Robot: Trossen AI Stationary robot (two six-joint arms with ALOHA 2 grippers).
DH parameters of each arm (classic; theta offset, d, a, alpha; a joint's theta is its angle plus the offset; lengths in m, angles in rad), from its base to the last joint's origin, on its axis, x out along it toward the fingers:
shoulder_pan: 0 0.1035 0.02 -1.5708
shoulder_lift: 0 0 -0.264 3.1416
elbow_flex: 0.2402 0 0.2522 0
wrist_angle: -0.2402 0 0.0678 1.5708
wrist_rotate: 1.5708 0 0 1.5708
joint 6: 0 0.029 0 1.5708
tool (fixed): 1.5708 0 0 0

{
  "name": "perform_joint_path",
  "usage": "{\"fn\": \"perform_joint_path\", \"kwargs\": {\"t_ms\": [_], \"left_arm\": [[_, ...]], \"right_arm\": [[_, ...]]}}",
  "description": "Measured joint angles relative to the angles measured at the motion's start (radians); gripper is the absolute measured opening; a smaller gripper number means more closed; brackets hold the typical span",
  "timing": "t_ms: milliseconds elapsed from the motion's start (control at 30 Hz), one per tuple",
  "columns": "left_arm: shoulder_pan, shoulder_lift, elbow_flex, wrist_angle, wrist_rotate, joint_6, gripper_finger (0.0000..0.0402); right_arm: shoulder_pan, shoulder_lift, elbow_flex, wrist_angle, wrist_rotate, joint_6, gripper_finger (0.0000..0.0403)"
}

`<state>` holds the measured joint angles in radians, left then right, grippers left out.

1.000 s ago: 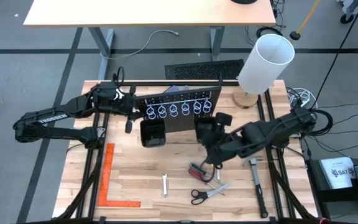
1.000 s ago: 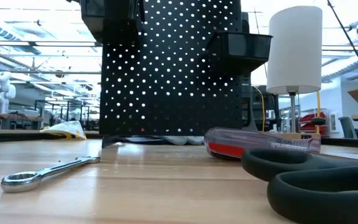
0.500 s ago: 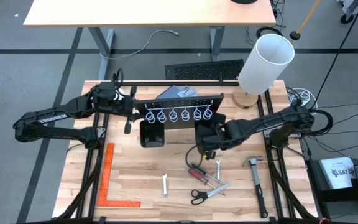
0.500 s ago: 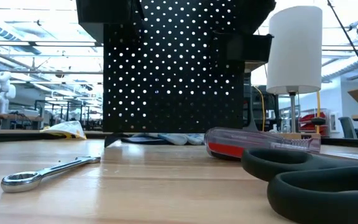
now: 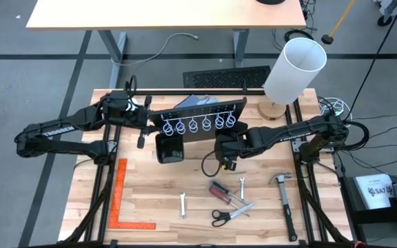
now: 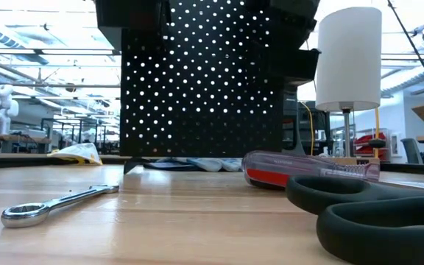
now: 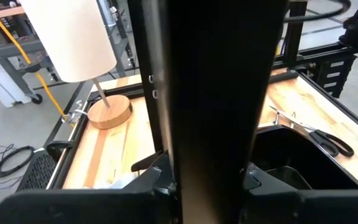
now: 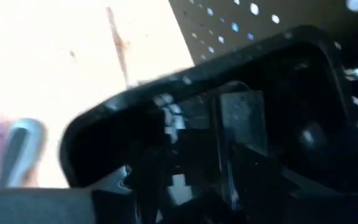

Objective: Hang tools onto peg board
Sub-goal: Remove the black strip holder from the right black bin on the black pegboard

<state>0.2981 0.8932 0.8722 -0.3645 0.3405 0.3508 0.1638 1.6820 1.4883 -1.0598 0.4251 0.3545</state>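
Right end effector [image 5: 225, 153] reaches level over peg board's [image 5: 198, 122] bin [image 5: 227, 146], grip unclear

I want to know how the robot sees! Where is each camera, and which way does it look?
High view: above, looking straight down; both arms, peg board.
Low view: table height, looking level at the board; scissors close, no arm clearly shown.
Left wrist view: on the left arm, pressed against the board's edge; lamp beyond.
Right wrist view: on the right arm, facing a black bin.
Shared: high and low both show the red screwdriver.
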Motion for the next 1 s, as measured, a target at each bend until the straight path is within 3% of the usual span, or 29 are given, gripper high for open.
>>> {"fn": "perform_joint_path", "kwargs": {"t_ms": [167, 367, 500, 667, 867, 1000], "left_arm": [[0.0, 0.0, 0.0, 0.0, 0.008, 0.009, 0.0067], [-0.002, 0.0, 0.0, 0.003, 0.011, 0.025, 0.0067], [-0.002, 0.0, 0.0, 0.003, 0.009, 0.023, 0.0067], [-0.001, 0.0, 0.0, 0.004, 0.005, 0.024, 0.0067], [-0.001, 0.0, -0.002, 0.016, 0.003, 0.028, 0.0067], [-0.007, 0.001, -0.002, 0.028, -0.003, 0.063, 0.0067]], "right_arm": [[0.034, 0.0, 0.019, 0.027, -0.022, -0.002, 0.0171], [0.116, 0.001, 0.112, 0.015, 0.11, -0.011, 0.0163], [0.174, 0.001, 0.197, -0.038, 0.178, 0.027, 0.0122], [0.261, 0.0, 0.258, -0.148, 0.274, 0.133, 0.0015], [0.347, 0.0, 0.249, -0.321, 0.337, 0.404, 0.0002], [0.391, 0.002, 0.209, -0.34, 0.388, 0.512, 0.0001]]}}
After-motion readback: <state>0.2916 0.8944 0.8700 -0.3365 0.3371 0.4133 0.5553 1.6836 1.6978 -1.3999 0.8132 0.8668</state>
